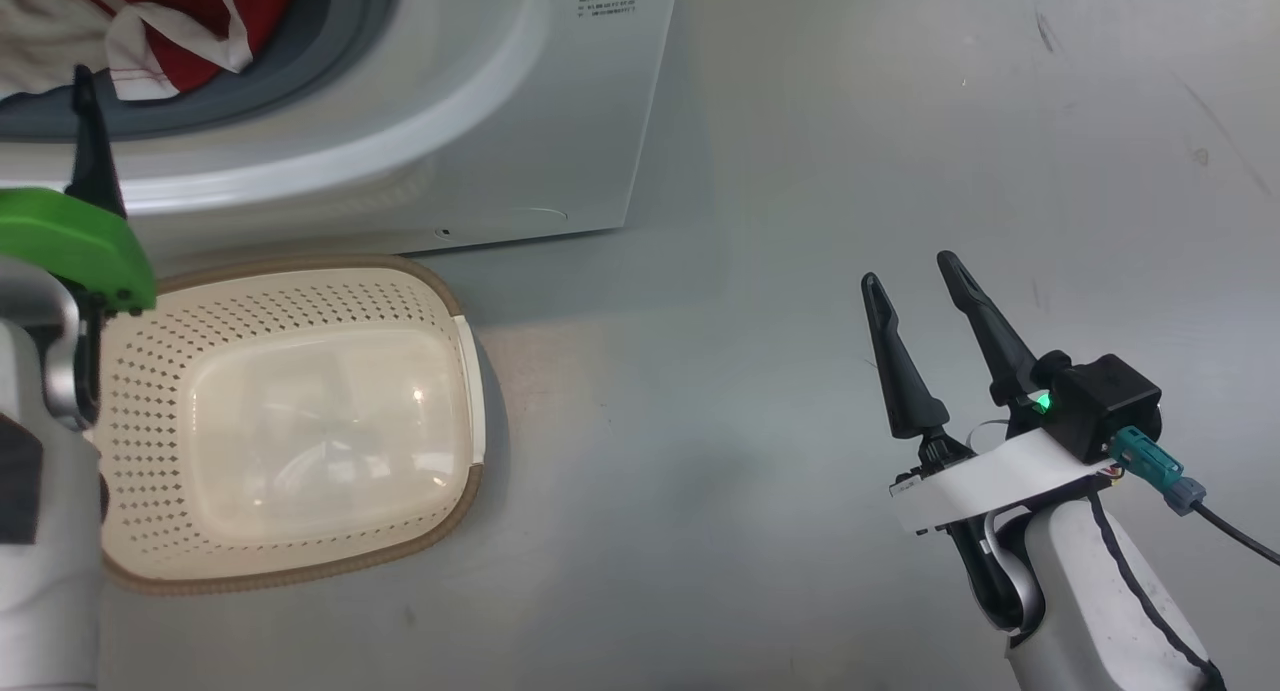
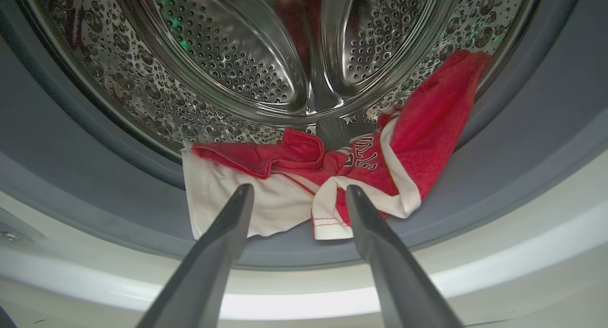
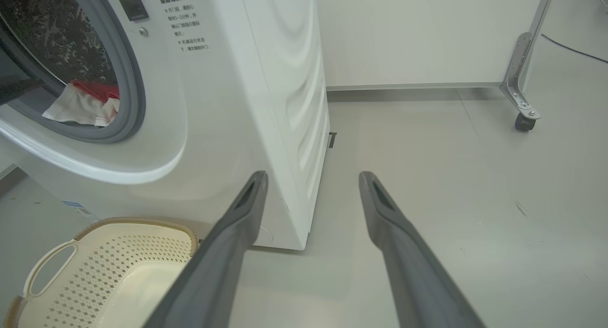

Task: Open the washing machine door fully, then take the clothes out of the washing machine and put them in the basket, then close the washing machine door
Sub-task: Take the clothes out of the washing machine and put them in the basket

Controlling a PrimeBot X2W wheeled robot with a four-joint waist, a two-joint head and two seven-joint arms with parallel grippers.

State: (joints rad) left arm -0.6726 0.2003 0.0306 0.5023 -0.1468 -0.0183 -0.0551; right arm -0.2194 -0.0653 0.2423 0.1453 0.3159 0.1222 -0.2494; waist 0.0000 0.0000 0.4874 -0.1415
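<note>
the left pincer [image 2: 298, 189] stands wide and empty, aimed at the clothes [image 2: 266, 209], which lie at the front lip of the drum [image 2: 228, 57] and spill onto the grey ring [image 2: 532, 128] of the washing machine [image 1: 450, 151]. best to drive the fingers around the bunched fold — not the loose hem — before closing. the basket [image 1: 300, 266] sits empty on the floor just below the opening; the right pincer [image 1: 908, 271] hangs wide, well apart.

Washing machine [image 3: 223, 109]: glossy white casing; drum [image 2: 228, 48] polished perforated steel; door ring [image 2: 66, 176] matt grey rubber. Clothes [image 2: 427, 128]: soft red-and-white cloth. Basket [image 1: 150, 391]: smooth cream plastic, brown woven-look rim. Floor [image 1: 850, 121]: smooth, faintly scuffed.
</note>
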